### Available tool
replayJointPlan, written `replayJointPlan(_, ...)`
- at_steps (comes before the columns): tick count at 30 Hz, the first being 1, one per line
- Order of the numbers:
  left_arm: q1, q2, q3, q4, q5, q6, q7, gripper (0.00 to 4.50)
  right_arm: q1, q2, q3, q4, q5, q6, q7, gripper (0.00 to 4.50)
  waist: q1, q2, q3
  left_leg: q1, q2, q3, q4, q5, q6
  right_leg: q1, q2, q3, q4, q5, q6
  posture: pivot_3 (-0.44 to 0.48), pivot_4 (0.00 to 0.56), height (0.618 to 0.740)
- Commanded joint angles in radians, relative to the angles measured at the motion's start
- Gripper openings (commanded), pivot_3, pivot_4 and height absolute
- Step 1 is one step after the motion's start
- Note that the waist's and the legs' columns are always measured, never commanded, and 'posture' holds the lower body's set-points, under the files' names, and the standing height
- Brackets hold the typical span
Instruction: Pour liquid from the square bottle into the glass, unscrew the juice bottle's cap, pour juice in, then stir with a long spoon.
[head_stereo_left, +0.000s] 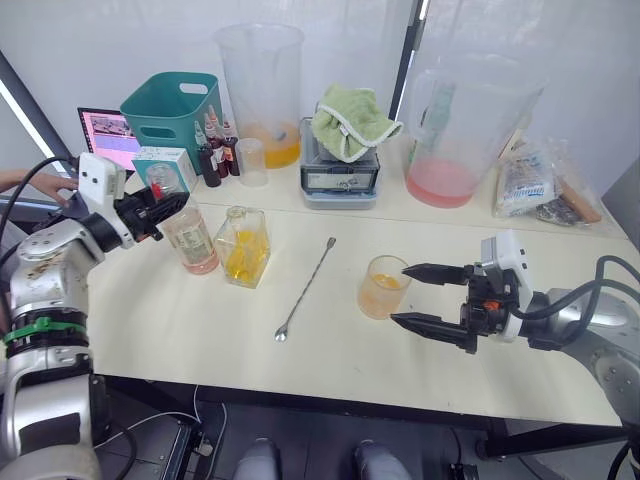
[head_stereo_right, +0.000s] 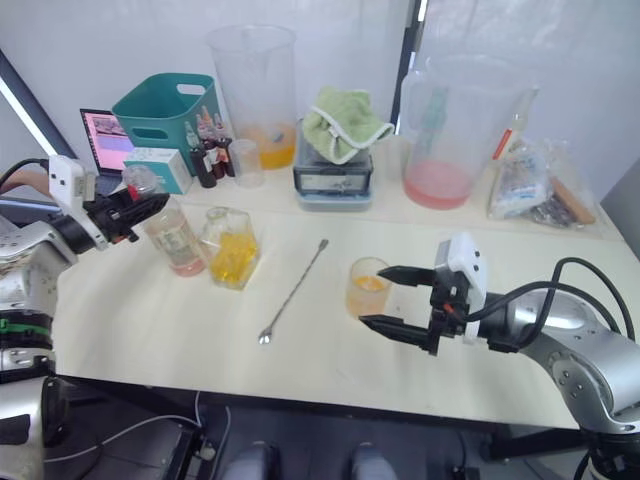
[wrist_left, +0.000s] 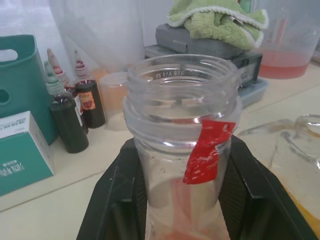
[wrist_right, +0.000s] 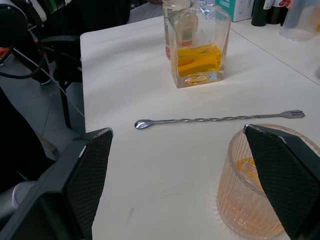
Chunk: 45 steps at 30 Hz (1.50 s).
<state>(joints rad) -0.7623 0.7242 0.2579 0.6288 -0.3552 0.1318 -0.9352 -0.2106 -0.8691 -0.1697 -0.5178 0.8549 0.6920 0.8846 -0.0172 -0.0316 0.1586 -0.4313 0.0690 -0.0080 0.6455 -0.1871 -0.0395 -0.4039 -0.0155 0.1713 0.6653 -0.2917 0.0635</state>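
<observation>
glass (head_stereo_left: 383, 286) just beside open right pincer (head_stereo_left: 418, 296)

You were probably in a lab: the counter (head_stereo_left: 330, 360) carried big measuring pitchers (head_stereo_left: 262, 90), dropper bottles (head_stereo_left: 212, 150), a scale (head_stereo_left: 340, 178) and a laptop (head_stereo_left: 108, 135).

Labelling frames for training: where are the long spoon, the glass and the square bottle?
long spoon (head_stereo_left: 307, 286): left eye view, mid-handle.
glass (head_stereo_left: 383, 288): left eye view, side wall.
square bottle (wrist_right: 199, 59): right wrist view, liquid-filled front face.
</observation>
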Motion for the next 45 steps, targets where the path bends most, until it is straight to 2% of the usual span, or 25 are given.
replayJointPlan(1,-0.001,-0.021,-0.001,0.008,0.016,-0.059,0.019,1.51,0.005,0.005,-0.027,-0.030,0.010,0.008,-0.021,4.45,0.001,0.000,0.000,0.000,0.000,0.000,0.000,0.000,0.000,0.000,0.000,0.000,0.000,0.000,0.000,0.000,0.150,0.740)
replayJointPlan(10,0.074,-0.033,-0.016,-0.038,0.031,-0.061,0.034,1.51,0.045,0.004,-0.064,-0.047,0.023,0.004,-0.048,4.45,0.002,0.001,-0.001,0.005,0.000,0.000,0.000,0.000,0.000,0.005,0.000,0.000,0.000,0.000,0.000,0.000,0.150,0.740)
replayJointPlan(11,0.075,-0.028,-0.012,-0.046,0.018,-0.037,0.026,2.39,0.050,0.004,-0.065,-0.046,0.020,0.002,-0.049,4.50,0.002,0.001,-0.001,0.008,0.000,0.000,0.000,0.000,0.000,0.008,0.000,0.000,0.000,0.000,0.000,0.000,0.150,0.740)
replayJointPlan(17,0.075,-0.010,0.014,-0.107,-0.023,0.049,0.015,4.37,0.058,0.004,-0.074,-0.042,0.016,-0.002,-0.052,4.50,-0.002,0.001,-0.001,0.009,0.000,0.000,0.000,0.000,0.000,0.009,0.000,0.000,-0.001,0.000,0.001,0.000,0.150,0.740)
replayJointPlan(18,0.081,-0.003,0.019,-0.122,-0.025,0.053,0.014,4.49,0.058,0.004,-0.076,-0.042,0.016,-0.002,-0.054,4.50,-0.002,0.001,-0.001,0.008,0.000,0.000,0.000,0.000,0.000,0.009,0.000,0.000,-0.001,0.000,0.001,0.000,0.150,0.740)
replayJointPlan(24,0.143,0.027,0.068,-0.239,-0.070,0.132,0.021,4.49,0.053,0.013,-0.086,-0.027,0.012,-0.002,-0.075,4.50,-0.003,0.001,-0.001,0.007,0.000,0.000,-0.001,0.000,0.000,0.007,0.000,0.000,-0.001,0.000,0.001,0.000,0.150,0.740)
replayJointPlan(30,0.308,0.095,0.207,-0.439,-0.201,0.274,0.002,4.49,0.069,0.025,-0.139,0.011,0.017,0.009,-0.113,4.50,-0.019,0.000,-0.001,0.007,0.001,0.000,-0.002,0.000,0.000,0.005,0.000,0.000,-0.001,0.000,0.001,0.000,0.150,0.740)
replayJointPlan(36,0.454,0.146,0.311,-0.506,-0.277,0.327,-0.057,4.49,0.108,0.010,-0.200,0.037,0.017,0.013,-0.102,4.50,-0.024,0.000,-0.001,0.007,0.001,0.000,-0.002,0.000,0.000,0.006,0.000,0.000,-0.001,-0.001,0.000,0.000,0.150,0.740)
replayJointPlan(39,0.579,0.150,0.357,-0.554,-0.305,0.341,-0.114,4.49,0.165,0.001,-0.253,0.071,-0.005,-0.004,-0.076,4.50,-0.027,0.000,0.000,0.007,0.001,0.000,-0.003,0.000,0.000,0.005,0.000,0.000,-0.001,-0.003,-0.001,0.000,0.150,0.740)
replayJointPlan(45,0.865,0.103,0.348,-0.693,-0.263,0.266,-0.179,4.49,0.328,0.034,-0.406,0.157,-0.049,-0.066,-0.035,4.50,-0.027,-0.001,0.000,0.007,0.001,0.000,-0.004,0.000,0.000,0.005,-0.001,0.000,-0.001,-0.005,-0.003,0.000,0.150,0.740)
